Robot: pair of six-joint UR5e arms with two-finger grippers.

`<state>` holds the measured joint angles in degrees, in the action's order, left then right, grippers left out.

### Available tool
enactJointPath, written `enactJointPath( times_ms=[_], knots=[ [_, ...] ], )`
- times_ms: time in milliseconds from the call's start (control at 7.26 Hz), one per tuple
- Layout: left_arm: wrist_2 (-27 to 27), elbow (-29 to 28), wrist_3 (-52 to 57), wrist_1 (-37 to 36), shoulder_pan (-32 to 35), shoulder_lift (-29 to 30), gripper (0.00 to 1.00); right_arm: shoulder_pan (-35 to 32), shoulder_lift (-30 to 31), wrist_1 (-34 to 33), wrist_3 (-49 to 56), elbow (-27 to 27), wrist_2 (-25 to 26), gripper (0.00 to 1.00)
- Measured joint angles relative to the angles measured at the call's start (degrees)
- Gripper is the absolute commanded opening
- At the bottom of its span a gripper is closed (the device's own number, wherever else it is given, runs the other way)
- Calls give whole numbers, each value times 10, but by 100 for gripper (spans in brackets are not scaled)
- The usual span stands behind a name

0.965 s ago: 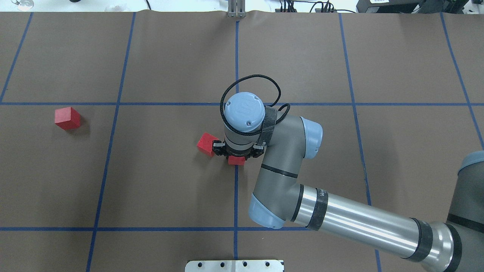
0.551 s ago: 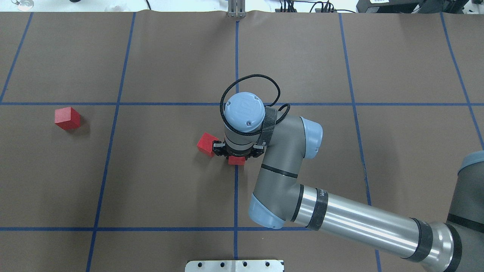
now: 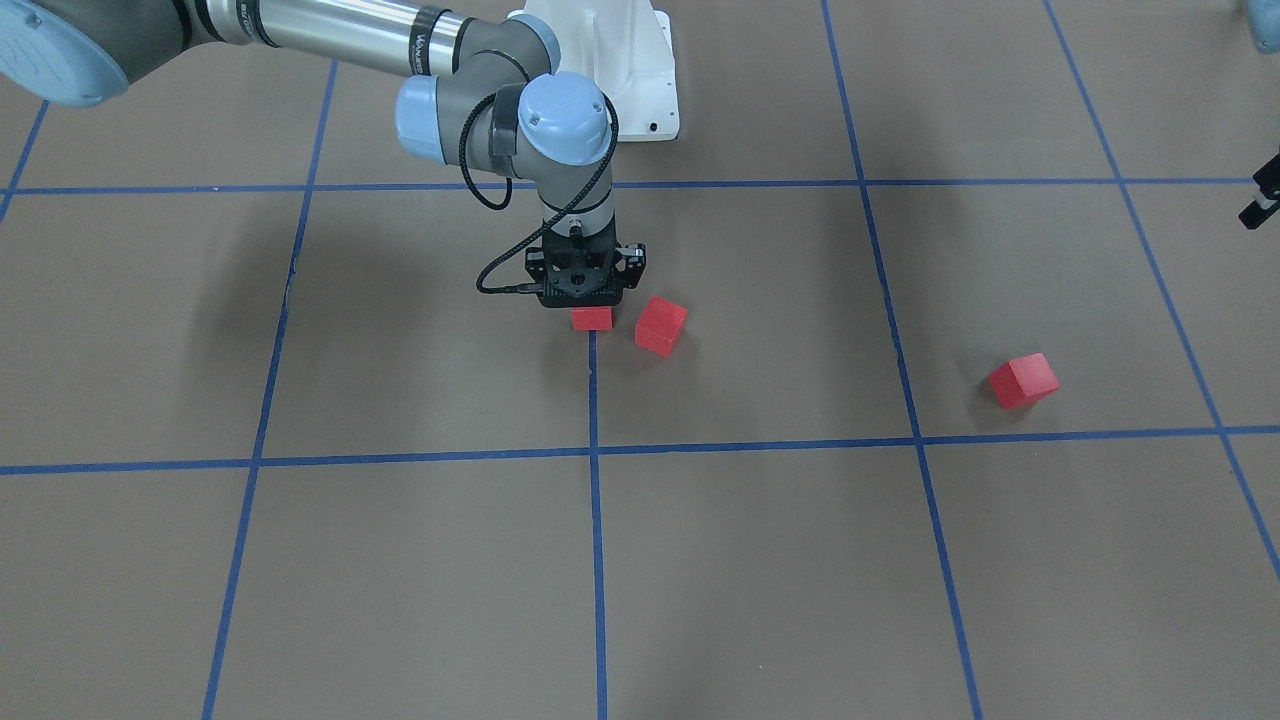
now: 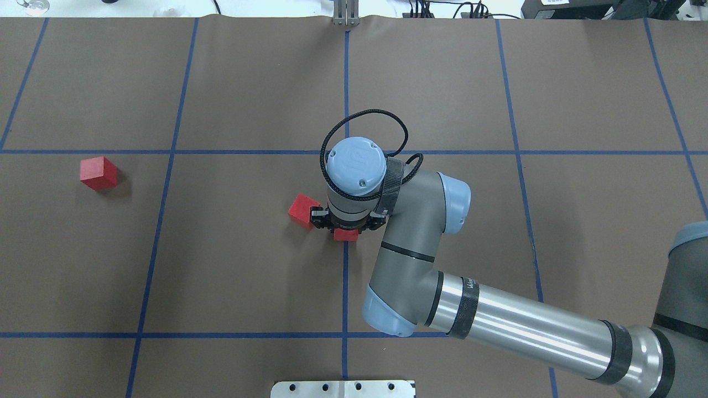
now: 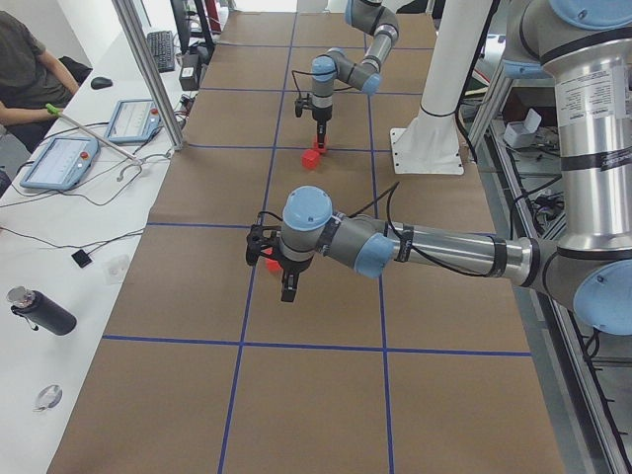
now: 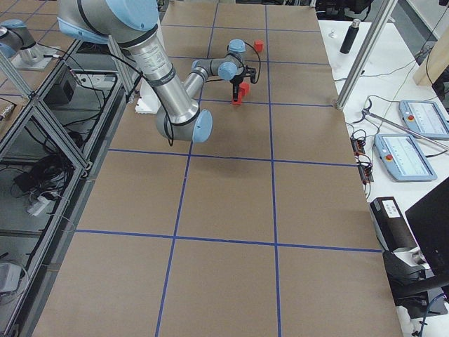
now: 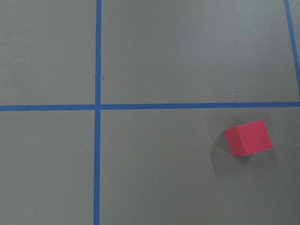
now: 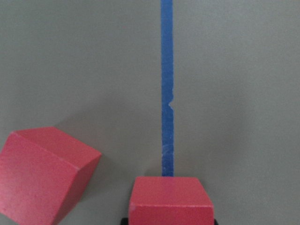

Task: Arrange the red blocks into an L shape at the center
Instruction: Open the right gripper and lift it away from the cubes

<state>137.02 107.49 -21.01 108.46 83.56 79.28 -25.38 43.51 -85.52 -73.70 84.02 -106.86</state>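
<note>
Three red blocks lie on the brown floor. My right gripper (image 4: 347,228) points straight down at the center grid line (image 4: 345,276) and is shut on one red block (image 4: 347,235), low at the floor. That block fills the bottom of the right wrist view (image 8: 171,201). A second red block (image 4: 303,210), turned at an angle, lies just beside it, apart from it (image 8: 44,176). The third red block (image 4: 98,173) lies far off to the left and shows in the left wrist view (image 7: 248,137). My left gripper (image 3: 1262,195) shows at the front view's edge; I cannot tell its state.
The white metal base (image 4: 343,388) stands at the near edge of the floor. A post (image 4: 345,14) stands at the far edge. Blue tape lines divide the brown floor into large squares. My right arm's forearm (image 4: 525,326) spans the near right square.
My right wrist has hardly moved. The three red blocks lie where they were.
</note>
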Motion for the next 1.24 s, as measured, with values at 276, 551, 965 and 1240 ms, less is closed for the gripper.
enactJointPath(
  times_ms=[276, 551, 965, 1240],
  knots=[
    [0, 0, 0, 0, 0, 0, 100, 0, 0, 0, 0, 0, 5, 100],
    [0, 2, -10, 0, 0, 1, 100, 0, -1, 0, 6, 2, 6, 100],
    [34, 41, -121, -1, -24, 26, 100, -55, 16, -3, 12, 58, -46, 100],
    [42, 71, -279, -3, -95, 86, 100, -139, 103, -2, 42, 146, -121, 100]
  ],
)
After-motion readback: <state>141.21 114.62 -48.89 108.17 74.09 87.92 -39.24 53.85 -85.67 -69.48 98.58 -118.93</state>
